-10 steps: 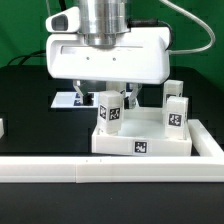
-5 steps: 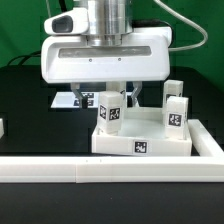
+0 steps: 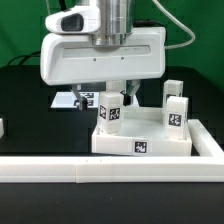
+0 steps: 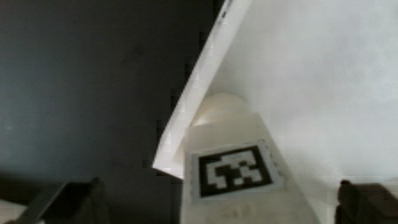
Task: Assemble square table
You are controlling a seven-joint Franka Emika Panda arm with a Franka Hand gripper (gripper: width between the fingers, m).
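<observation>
Hovering over the square table (image 3: 145,140), we hold our hand (image 3: 112,97) spread most of the way, gripping nothing. Going from the exterior view's left to its right: a small white part (image 3: 2,127) sits well off to one side of the hand at the picture's edge; the marker board (image 3: 68,99) lies behind and just beside the hand on the black worktop (image 3: 30,100); directly beneath the hand a tagged leg (image 3: 109,112) stands upright at a corner of the top; farther over, well clear of the hand, two more legs (image 3: 176,108) stand at two other corners. The long border rail (image 3: 110,170) runs in front of everything.

In the wrist view, the leg (image 4: 228,150) sits between our two fingertips (image 4: 71,200), with gaps on both sides, so neither touches it.

We judge the step in hand to be gripping this standing leg, probably to turn it home in its socket. The next move calls for staying at this height, keeping the leg centred, then closing evenly so it does not tip.
</observation>
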